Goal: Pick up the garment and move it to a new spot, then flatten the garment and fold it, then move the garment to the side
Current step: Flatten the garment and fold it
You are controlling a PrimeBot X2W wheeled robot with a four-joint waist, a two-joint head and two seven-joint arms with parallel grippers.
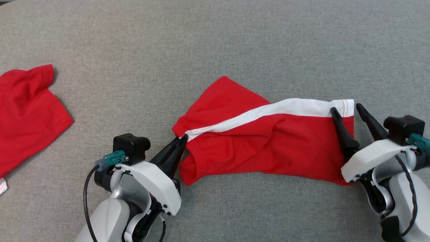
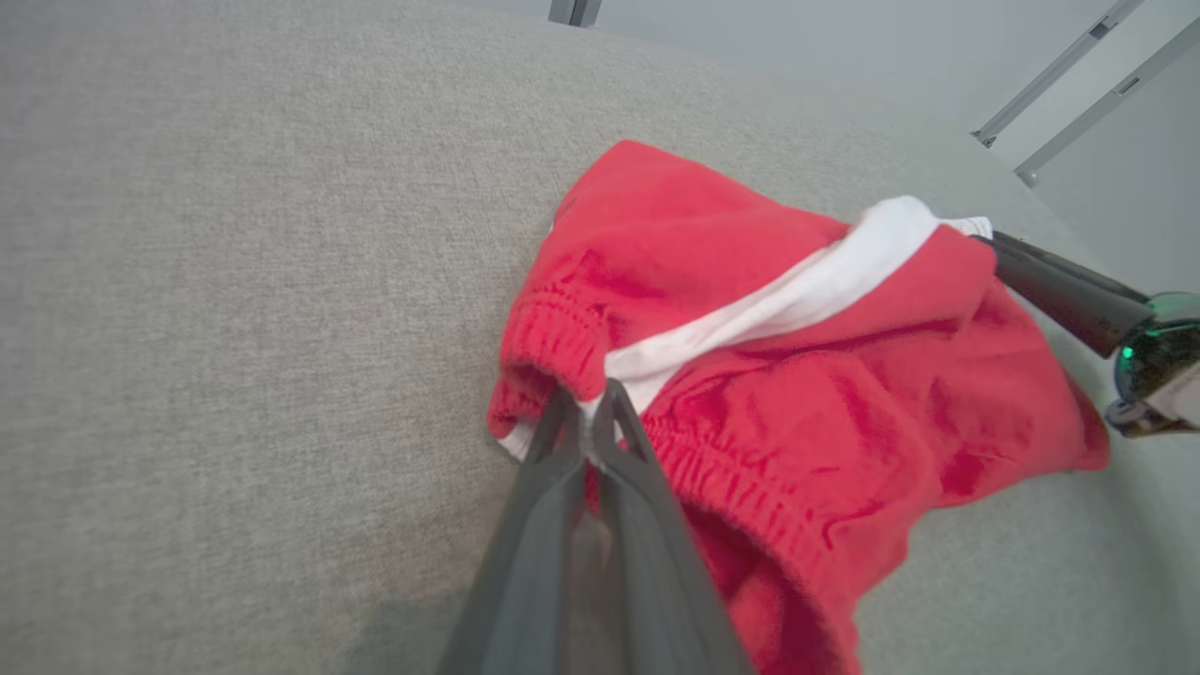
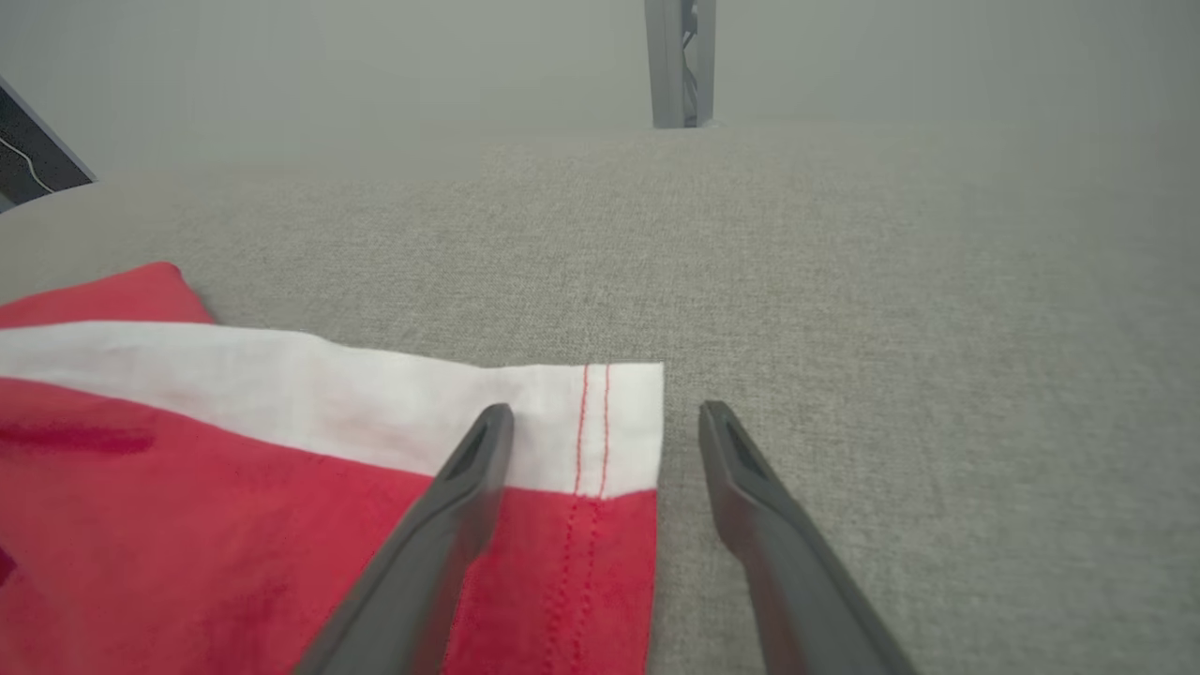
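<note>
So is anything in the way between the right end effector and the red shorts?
Nothing visible is. The right end effector is open astride the hem corner of the shorts, one finger above the cloth, the other above the bare table. The left end effector is shut on the waistband.

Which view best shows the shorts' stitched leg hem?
The right wrist view: the leg hem of the red shorts is close, double stitching sharp, straddled by the right gripper, jaws open. The head view shows it small; the left wrist view, a distant white corner.
</note>
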